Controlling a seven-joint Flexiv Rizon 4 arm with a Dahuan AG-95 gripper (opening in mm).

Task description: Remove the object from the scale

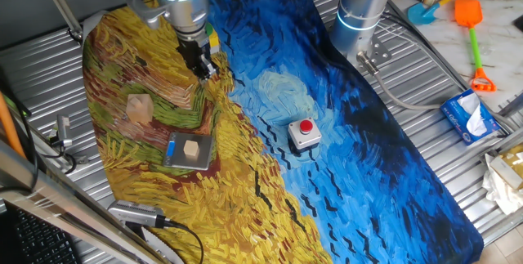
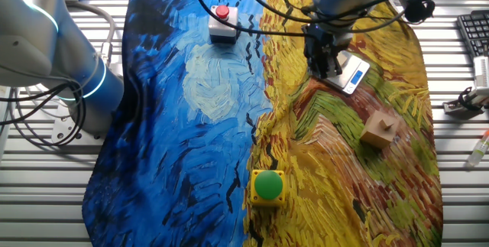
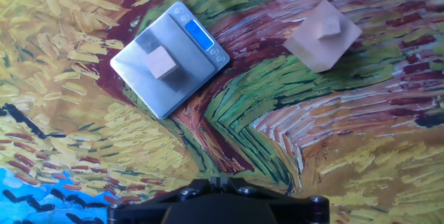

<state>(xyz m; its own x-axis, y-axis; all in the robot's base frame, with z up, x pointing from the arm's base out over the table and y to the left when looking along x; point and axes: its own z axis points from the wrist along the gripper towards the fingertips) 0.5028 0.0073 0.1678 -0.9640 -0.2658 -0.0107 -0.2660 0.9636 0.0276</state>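
Cube on the scale, gripper raised above the tabletop.

The small wooden cube (image 3: 162,64) sat near the middle of the scale (image 3: 139,68), whose blue strip faced the larger tan block (image 3: 322,35) lying well apart on the painted cloth (image 3: 83,141). The gripper (image 1: 202,66) hung clear of the scale, holding nothing; its jaws were pressed together.

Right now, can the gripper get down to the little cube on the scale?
Probably yes. The cube sits alone in the middle of the scale, nothing over or against it. The gripper hangs above the cloth off to one side, so it must shift across first.
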